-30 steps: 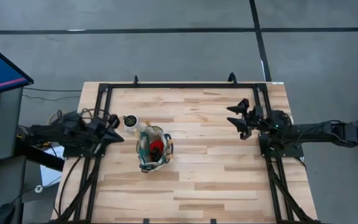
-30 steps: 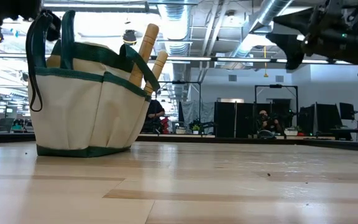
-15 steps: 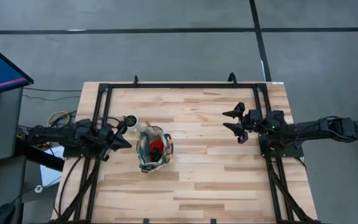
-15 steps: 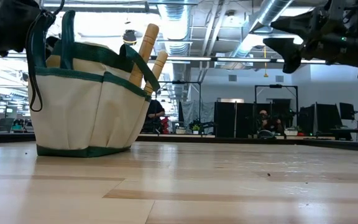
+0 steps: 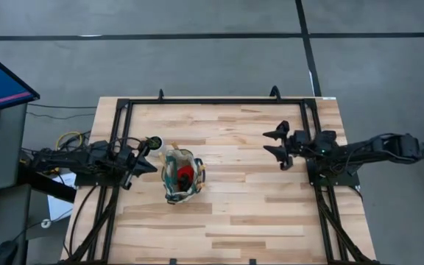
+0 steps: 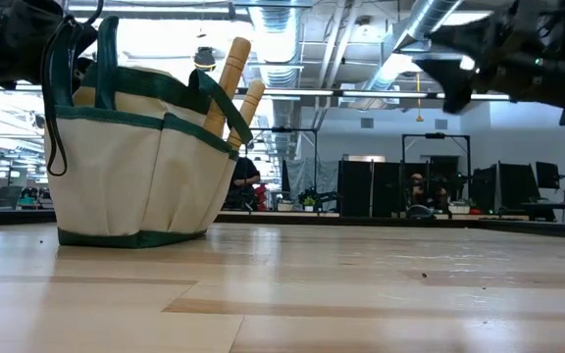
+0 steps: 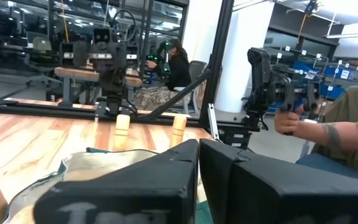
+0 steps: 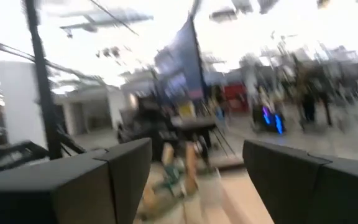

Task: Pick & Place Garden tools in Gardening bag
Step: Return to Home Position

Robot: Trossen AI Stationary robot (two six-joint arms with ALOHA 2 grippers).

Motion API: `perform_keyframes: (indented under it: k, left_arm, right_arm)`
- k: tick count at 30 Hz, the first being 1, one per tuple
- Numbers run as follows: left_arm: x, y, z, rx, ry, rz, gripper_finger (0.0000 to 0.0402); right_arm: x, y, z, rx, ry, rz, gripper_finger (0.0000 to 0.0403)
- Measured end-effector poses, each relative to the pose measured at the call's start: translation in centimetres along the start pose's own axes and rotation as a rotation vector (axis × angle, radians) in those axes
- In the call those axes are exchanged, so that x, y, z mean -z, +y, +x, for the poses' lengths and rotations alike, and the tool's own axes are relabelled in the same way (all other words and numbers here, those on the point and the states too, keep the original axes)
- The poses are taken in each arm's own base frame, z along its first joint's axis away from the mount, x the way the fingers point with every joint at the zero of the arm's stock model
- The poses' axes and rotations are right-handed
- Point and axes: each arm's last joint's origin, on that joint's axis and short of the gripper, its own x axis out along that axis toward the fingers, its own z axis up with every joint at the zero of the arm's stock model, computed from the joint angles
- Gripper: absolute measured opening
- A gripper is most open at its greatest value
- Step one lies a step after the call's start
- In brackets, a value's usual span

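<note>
Gardening bag [image 5: 171, 193] stood upright on wood counter [image 5: 256, 213], left of centre. Four wooden handles [image 6: 233, 67] stuck out its top, tilted; red-and-black tool [image 5: 185, 174] inside. Small white pot [image 5: 154, 143] just beside bag's far-left corner. L hand [image 5: 148, 161] hung just beside bag's left side, fingers pressed together, nothing held. R hand [image 5: 271, 143] well apart over counter's right half, fingers spread wide, empty.

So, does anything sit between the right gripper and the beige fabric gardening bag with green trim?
Nothing visible does. In the high view only bare wooden table lies between the open right gripper and the beige fabric bag. The small round white pot stands on the bag's opposite side.
</note>
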Motion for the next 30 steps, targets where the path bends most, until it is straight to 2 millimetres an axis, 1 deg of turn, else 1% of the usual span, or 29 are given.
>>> perform_keyframes:
  k: [3, 5, 7, 11, 14, 15, 18, 21, 24, 28, 30]
  left_arm:
    - [0.0, 0.0, 0.0, 0.0, -0.002, 0.0, 0.0003]
    - [-0.1, 0.0, 0.0, 0.001, -0.006, 0.001, 0.0003]
    - [-0.1, 0.0, 0.0, 0.001, -0.007, 0.001, 0.0003]
    - [-0.1, 0.0, 0.0, 0.002, -0.007, 0.001, 0.0003]
    - [-0.1, 0.0, 0.0, 0.001, -0.007, 0.001, 0.0003]
    - [-0.1, 0.0, 0.0, 0.001, -0.007, 0.001, 0.0003]
    - [-0.1, 0.0, 0.0, 0.002, -0.008, 0.001, 0.0003]
    - [-0.1, 0.0, 0.0, 0.003, -0.014, 0.002, 0.0003]
    - [-0.1, 0.0, 0.0, 0.003, -0.014, 0.002, 0.0003]
    - [-0.1, 0.0, 0.0, 0.003, -0.015, 0.002, 0.0003]
    - [-0.1, 0.0, 0.0, 0.003, -0.015, 0.003, 0.0003]
  right_arm:
    - [-1.0, 0.3, 0.0, -0.068, -0.109, -0.025, 0.0244]
    - [-1.6, 0.3, -0.1, -0.081, -0.175, -0.04, 0.0244]
    - [-2.0, 0.1, -0.3, -0.061, -0.196, -0.063, 0.0244]
    - [-3.3, -0.7, -0.9, 0.002, -0.285, -0.124, 0.0244]
    - [-3.9, -1.2, -1.2, 0.035, -0.317, -0.114, 0.0244]
    - [-3.8, -1.3, -1.3, 0.04, -0.306, -0.097, 0.0244]
    - [-2.9, -1.8, -1.2, 0.061, -0.193, -0.045, 0.0244]
    - [-1.9, -2.4, -1.1, 0.137, -0.093, -0.024, 0.0244]
    - [-1.0, -2.9, -1.2, 0.174, 0.003, -0.007, 0.0244]
    - [1.0, -3.3, -1.3, 0.219, 0.191, 0.035, 0.0244]
    - [1.6, -3.5, -1.4, 0.233, 0.252, 0.048, 0.0244]
